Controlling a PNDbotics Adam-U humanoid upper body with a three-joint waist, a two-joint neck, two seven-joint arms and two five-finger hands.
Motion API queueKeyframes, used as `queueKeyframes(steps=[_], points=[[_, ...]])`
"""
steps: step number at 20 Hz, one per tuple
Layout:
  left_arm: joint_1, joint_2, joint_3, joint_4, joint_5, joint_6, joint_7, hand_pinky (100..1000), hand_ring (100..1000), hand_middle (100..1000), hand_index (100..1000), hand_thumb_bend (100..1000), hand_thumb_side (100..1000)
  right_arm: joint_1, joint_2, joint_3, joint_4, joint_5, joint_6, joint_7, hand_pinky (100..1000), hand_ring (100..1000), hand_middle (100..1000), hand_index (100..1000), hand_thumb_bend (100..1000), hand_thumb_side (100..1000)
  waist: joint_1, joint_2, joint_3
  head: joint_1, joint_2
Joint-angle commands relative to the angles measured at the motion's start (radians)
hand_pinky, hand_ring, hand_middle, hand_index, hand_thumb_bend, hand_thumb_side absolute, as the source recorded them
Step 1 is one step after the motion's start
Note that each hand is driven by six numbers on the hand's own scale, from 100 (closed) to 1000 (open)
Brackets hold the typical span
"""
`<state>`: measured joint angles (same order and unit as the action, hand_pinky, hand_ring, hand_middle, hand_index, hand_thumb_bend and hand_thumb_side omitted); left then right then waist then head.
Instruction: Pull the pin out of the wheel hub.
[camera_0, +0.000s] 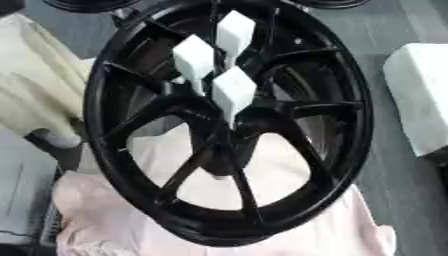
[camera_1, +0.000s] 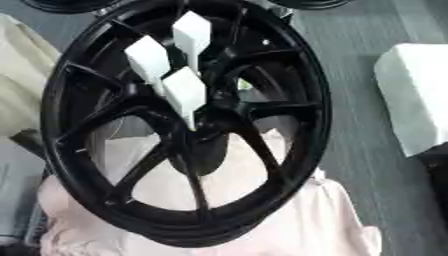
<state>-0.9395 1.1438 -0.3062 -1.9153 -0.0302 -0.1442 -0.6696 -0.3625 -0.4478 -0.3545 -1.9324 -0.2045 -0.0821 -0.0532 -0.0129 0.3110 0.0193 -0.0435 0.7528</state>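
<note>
Left eye view: wheel hub (camera_0: 229, 125) holds 3 white pins (camera_0: 234, 90); no hand visible

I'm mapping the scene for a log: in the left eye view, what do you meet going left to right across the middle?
Cream cloth → black wheel, with three white pins at its hub → grey floor → white block. No robot hand shows.
</note>
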Motion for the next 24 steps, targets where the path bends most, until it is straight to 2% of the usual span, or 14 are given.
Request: queueKeyframes(steps=[1, 5, 10, 17, 23, 24], points=[[-0.062, -0.019, -0.030, 0.034, 0.029, -0.003, -0.108, 722, 661, 687, 822, 437, 665, -0.006, -0.040, -0.001, -0.005, 0.001, -0.003, 0.008, 762, 548, 499, 535, 375, 291, 0.004, -0.023, 0.004, -0.003, -0.020], [-0.115, -0.055, -0.073, 0.056, 0.067, 0.011, -0.170, 716, 657, 685, 831, 441, 662, -0.008, -0.041, 0.002, -0.002, 0.002, -0.005, 0.014, 762, 547, 499, 535, 373, 293, 0.005, -0.017, 0.006, 0.000, -0.032], [-0.106, -0.043, -0.104, 0.002, 0.090, 0.018, -0.197, 712, 656, 711, 840, 459, 639, -0.009, -0.040, 0.003, 0.001, 0.005, -0.007, 0.021, 762, 546, 498, 533, 371, 301, 0.006, -0.006, 0.004, 0.001, -0.023], [-0.041, 0.016, -0.100, -0.083, 0.129, 0.073, -0.140, 667, 625, 713, 838, 464, 607, -0.013, -0.033, 0.009, 0.000, 0.006, -0.007, 0.034, 763, 544, 496, 532, 368, 309, 0.010, 0.011, -0.003, 0.014, -0.020], [-0.043, 0.017, -0.123, -0.085, 0.081, 0.092, -0.061, 682, 642, 728, 839, 457, 548, -0.014, -0.031, 0.012, 0.002, 0.007, -0.008, 0.042, 763, 544, 495, 531, 366, 311, 0.010, 0.016, -0.006, 0.016, -0.017], [-0.046, 0.014, -0.127, -0.085, 0.069, 0.089, -0.045, 692, 654, 734, 836, 460, 510, -0.014, -0.031, 0.012, 0.003, 0.008, -0.008, 0.043, 764, 543, 494, 531, 365, 313, 0.010, 0.017, -0.006, 0.018, -0.015]])
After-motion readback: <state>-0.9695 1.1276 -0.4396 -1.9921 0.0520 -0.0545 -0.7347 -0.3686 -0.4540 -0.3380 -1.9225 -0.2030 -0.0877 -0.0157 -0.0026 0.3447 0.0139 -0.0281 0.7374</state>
